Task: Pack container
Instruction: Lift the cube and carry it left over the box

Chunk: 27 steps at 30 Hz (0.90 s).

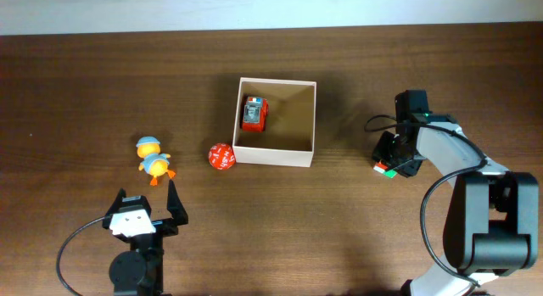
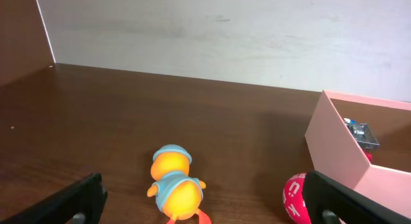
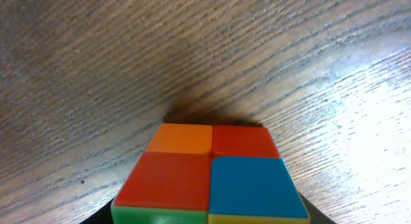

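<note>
1 container (image 1: 273,154) is holding 1 car (image 1: 254,113). 1 ball (image 1: 221,157) and 1 duck (image 1: 153,160) are lying to its left. The left gripper (image 1: 147,191) is gaping wide. The right gripper (image 1: 392,153) is gripping 1 cube (image 3: 212,179).

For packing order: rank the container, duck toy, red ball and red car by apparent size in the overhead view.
1. container
2. duck toy
3. red car and red ball: near alike, too close to rank.

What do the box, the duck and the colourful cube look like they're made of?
Box: probably cardboard; matte tan inside, white outside, thin folded walls.
Duck: likely moulded plastic or rubber; smooth, solid orange and blue with a soft sheen.
Cube: seemingly hard plastic; flat, slightly glossy coloured squares with dark seams between them.
</note>
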Each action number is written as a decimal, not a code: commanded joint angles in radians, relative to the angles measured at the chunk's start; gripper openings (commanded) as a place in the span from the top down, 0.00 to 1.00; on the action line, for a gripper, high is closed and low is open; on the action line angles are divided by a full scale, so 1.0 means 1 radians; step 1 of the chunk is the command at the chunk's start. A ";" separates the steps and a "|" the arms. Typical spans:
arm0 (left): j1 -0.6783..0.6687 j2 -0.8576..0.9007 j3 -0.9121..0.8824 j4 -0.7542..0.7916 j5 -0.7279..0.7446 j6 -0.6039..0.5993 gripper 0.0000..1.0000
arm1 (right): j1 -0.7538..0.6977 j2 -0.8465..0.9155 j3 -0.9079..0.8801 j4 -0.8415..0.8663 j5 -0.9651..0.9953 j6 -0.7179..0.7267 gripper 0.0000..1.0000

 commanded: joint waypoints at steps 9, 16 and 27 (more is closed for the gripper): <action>0.005 -0.006 -0.006 0.002 0.017 0.016 0.01 | -0.006 0.011 0.056 0.010 -0.129 -0.198 0.50; 0.005 -0.006 -0.006 0.002 0.017 0.016 0.01 | -0.006 0.010 0.175 -0.041 -0.336 -0.364 0.50; 0.005 -0.006 -0.006 0.002 0.017 0.016 0.01 | 0.007 0.009 0.423 -0.201 -0.674 -0.554 0.50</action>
